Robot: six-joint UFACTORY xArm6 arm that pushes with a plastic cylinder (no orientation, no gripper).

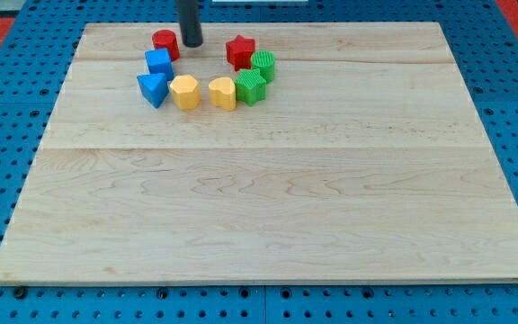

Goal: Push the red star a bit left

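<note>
The red star lies near the view's top, touching a green round block at its lower right. My tip stands on the board to the left of the star, with a gap between them, just right of a red cylinder. The rod rises out of the view's top.
A blue cube and a blue triangle block sit left. A yellow hexagon block, a yellow heart-like block and a green star block form an arc below. The wooden board rests on a blue pegboard.
</note>
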